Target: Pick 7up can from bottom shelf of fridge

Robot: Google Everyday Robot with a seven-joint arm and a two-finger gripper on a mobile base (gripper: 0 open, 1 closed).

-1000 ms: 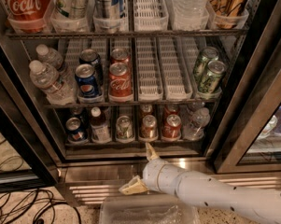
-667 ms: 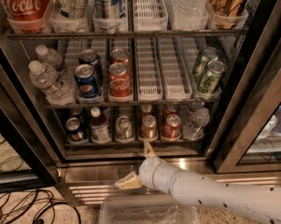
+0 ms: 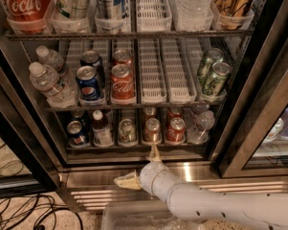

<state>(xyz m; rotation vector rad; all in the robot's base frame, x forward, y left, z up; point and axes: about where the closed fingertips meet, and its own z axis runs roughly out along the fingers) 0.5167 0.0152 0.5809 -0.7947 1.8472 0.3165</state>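
The fridge (image 3: 258,75) stands open in front of me. On its bottom shelf (image 3: 134,148) the 7up can (image 3: 127,131), green and white with a silver top, stands third from the left, between a small bottle (image 3: 102,127) and a reddish can (image 3: 152,130). A red can (image 3: 175,130) and a dark can (image 3: 76,133) also stand in this row. My gripper (image 3: 140,167) is open and empty, below the shelf's front edge over the steel base. One finger (image 3: 154,153) points up at the shelf, just right of and below the 7up can; the other (image 3: 127,181) points left.
The middle shelf holds water bottles (image 3: 48,80), a Pepsi can (image 3: 88,83), Coca-Cola cans (image 3: 122,83) and slim green cans (image 3: 215,78). A clear plastic bin (image 3: 129,217) lies below my arm. Cables (image 3: 19,210) lie on the floor at left. A second glass door (image 3: 282,128) is at right.
My gripper has shifted slightly left towards the bottom shelf, still open. The cans have not moved.
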